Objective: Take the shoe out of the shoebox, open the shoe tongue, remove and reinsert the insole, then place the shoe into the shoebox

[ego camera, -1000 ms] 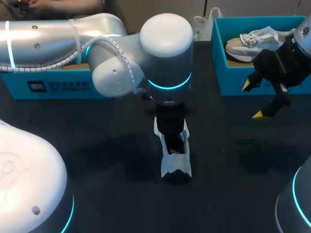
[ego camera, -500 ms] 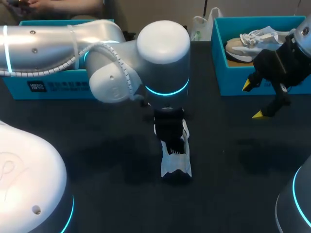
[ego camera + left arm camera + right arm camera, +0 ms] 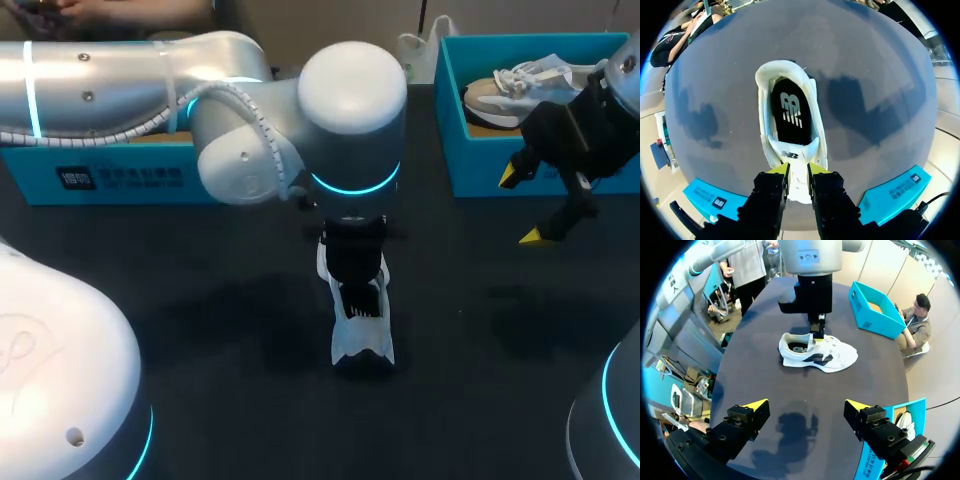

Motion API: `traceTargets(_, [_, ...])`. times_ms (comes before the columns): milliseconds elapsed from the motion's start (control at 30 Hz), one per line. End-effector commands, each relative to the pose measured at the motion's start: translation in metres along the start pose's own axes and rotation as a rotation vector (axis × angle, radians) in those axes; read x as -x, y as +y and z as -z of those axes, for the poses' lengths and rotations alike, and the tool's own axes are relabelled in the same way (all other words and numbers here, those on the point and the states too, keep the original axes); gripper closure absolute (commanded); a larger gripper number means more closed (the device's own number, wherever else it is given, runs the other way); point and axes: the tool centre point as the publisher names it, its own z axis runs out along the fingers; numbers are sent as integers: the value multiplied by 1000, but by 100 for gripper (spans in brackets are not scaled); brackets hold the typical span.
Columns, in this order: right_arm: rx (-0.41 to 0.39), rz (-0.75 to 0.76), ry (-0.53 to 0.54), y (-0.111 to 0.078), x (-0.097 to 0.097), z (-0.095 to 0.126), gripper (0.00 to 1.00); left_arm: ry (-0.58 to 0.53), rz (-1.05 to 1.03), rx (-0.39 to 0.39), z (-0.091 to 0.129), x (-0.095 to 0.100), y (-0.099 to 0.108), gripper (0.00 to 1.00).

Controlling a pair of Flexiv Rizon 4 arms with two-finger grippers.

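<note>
The left arm point(image 3: 110, 75) is glossy silver-white with fat rounded joint housings. A glowing cyan ring point(image 3: 350, 184) circles its wrist joint, and a white ribbed cable point(image 3: 255, 118) loops along its side. Small dark screws point(image 3: 88, 97) dot the shell. The left gripper point(image 3: 798, 169) is black and blocky, yellow-tipped. The right gripper point(image 3: 806, 405) is black too, with bolt heads and wedge-shaped yellow tips.

Our left gripper point(image 3: 798, 171) stands over the white shoe point(image 3: 763, 106) on the dark table point(image 3: 880, 75), its yellow tips pinching the tongue point(image 3: 799, 183) from both sides. Ahead of them, the black insole point(image 3: 790, 120) lies inside the shoe's opening.
</note>
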Motion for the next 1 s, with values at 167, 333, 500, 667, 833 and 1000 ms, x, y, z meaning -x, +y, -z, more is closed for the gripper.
traceTargets(167, [-1,0,1,0,1,-1,0,-9,44,-6,-3,-4,-12,80])
traceTargets(333, [-1,0,1,0,1,-1,0,-14,88,-29,-7,-7,-24,80])
traceTargets(500, [-1,0,1,0,1,-1,0,-9,120,-39,-8,-9,-26,80])
traceTargets(667, [-1,0,1,0,1,-1,0,-23,134,-30,9,-10,-18,77])
traceTargets(833, [-1,0,1,0,1,-1,0,-24,133,-36,9,-4,-10,76])
traceTargets(1000, [-1,0,1,0,1,-1,0,-3,117,-56,-2,5,-11,77])
